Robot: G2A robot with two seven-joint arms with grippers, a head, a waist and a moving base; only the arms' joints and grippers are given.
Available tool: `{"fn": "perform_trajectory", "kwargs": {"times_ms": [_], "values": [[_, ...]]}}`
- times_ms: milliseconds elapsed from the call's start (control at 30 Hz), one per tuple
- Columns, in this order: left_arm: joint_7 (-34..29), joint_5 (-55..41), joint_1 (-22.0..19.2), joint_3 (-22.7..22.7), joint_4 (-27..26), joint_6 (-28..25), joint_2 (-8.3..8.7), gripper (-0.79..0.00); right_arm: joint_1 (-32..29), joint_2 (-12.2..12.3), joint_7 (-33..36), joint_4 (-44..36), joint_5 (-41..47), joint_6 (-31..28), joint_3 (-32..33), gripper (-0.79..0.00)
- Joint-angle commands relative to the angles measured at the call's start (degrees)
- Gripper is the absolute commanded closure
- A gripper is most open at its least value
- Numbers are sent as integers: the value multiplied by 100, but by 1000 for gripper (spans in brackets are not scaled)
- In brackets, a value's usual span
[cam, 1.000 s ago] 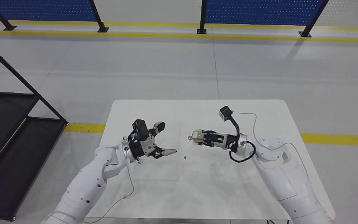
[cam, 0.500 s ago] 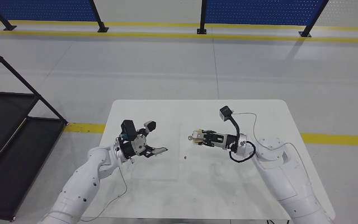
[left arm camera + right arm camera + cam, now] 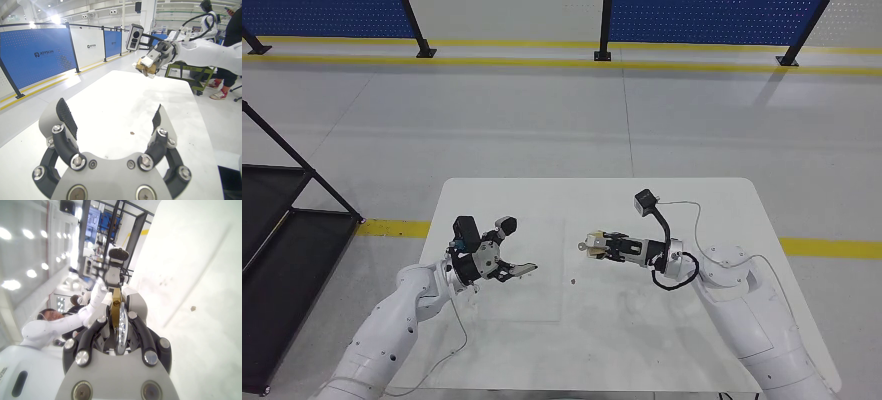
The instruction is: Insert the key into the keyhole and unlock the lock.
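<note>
Top view: the left gripper (image 3: 519, 247) hangs spread wide and empty over the left part of the table (image 3: 642, 330). The right gripper (image 3: 597, 244) clamps a brass lock (image 3: 145, 66) in the air above the middle. A small brown speck (image 3: 573, 282) lies between them. Blue fence panels (image 3: 37, 56) behind carry white print.

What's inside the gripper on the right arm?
A brass padlock, clamped in the right gripper. Its fingers cover the padlock's sides, so those faces cannot be seen.
</note>
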Motion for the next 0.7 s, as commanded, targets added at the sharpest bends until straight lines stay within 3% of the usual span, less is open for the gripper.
{"fn": "perform_trajectory", "kwargs": {"times_ms": [0, 500, 667], "values": [[0, 0, 0, 0, 0, 0, 0, -785, 0, 0, 0, 0, 0, 0, 0, 0], [0, 0, 0, 0, 0, 0, 0, -785, 110, -32, -1128, 169, -2046, 1337, -584, 0], [0, 0, 0, 0, 0, 0, 0, -785, 214, -107, -1278, 422, -2235, 1399, -866, 0]]}}
